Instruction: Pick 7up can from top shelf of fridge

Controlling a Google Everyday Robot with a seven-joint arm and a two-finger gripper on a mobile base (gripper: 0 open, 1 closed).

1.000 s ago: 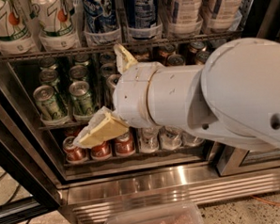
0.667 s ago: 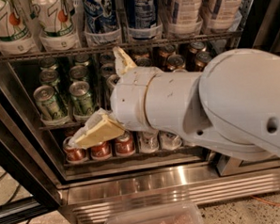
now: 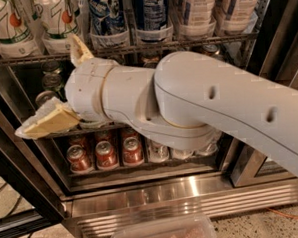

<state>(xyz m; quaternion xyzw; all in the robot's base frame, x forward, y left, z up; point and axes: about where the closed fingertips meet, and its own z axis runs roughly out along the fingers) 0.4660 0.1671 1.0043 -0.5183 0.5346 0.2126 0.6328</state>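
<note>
Nearest, the claw (image 3: 47, 86) hangs at 9 o'clock before the fridge (image 3: 158, 200), spread wide and pinching nothing. Its upper fingertip (image 3: 77, 47) is at the top shelf (image 3: 195, 42) rail. Behind, at 11 o'clock, the 7up can (image 3: 58, 18) stands upright, long axis vertical, logo facing outward.

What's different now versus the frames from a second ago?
The gripper, open and empty, has moved left and slightly up, its upper finger now level with the top shelf rail below the 7up cans. Nothing grasped or released. Cans, shelves and fridge are unchanged.
</note>
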